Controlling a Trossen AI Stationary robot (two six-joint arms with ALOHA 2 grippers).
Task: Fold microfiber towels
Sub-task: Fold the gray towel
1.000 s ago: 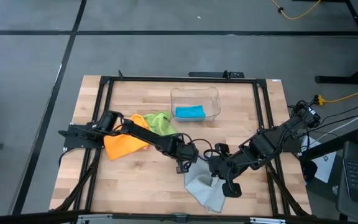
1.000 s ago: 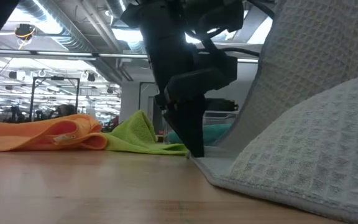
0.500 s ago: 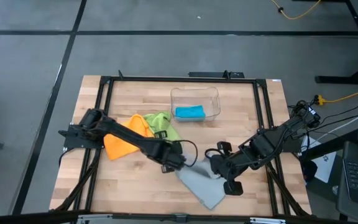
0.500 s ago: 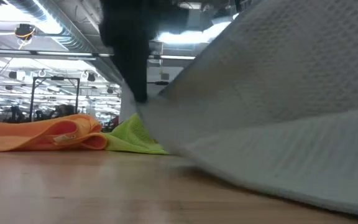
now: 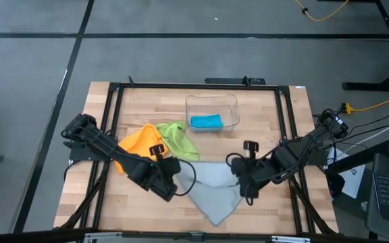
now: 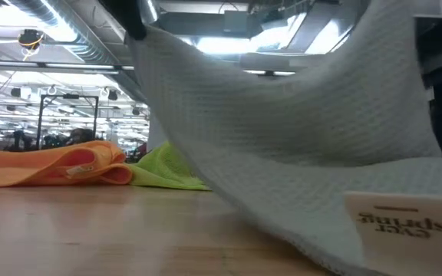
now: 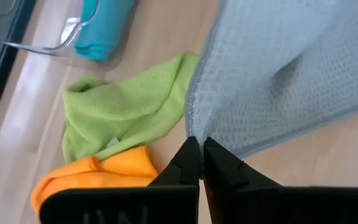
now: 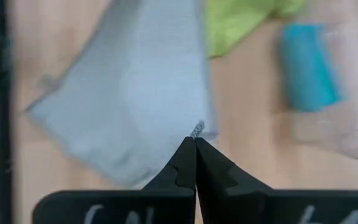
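The pale grey-blue towel point(image 5: 211, 189) is held up between my two grippers near the table's near edge. It fills the low view point(image 6: 298, 130), with its label point(image 6: 397, 218) low down. My left gripper point(image 5: 175, 180) is shut on the towel's left corner. My right gripper point(image 5: 241, 183) is shut on its right corner. The orange towel point(image 5: 136, 143) and the lime green towel point(image 5: 175, 132) lie crumpled on the table at the left. The teal blue towel point(image 5: 206, 121) lies folded in the clear bin point(image 5: 212, 101). My left gripper pinches a corner of the grey-blue towel point(image 7: 192, 132) between its two fingertips; whether one layer or several, I cannot tell. The cloth spreads away from the fingers. My right gripper pinches the opposite corner point(image 8: 197, 129) between its fingertips. The towel hangs between the two, sagging slackly toward the table point(image 6: 305, 230).
The clear bin stands at the far middle of the table. A black frame point(image 5: 113, 108) runs around the wooden top. Bare wood point(image 5: 107, 196) shows at the near left and the far right.
My left gripper has gone toward the table's left edge with its corner of the grey-blue towel. My right gripper has gone a little toward the far edge with its corner. The towel has been drawn from a crumpled heap into a spread sheet between them.
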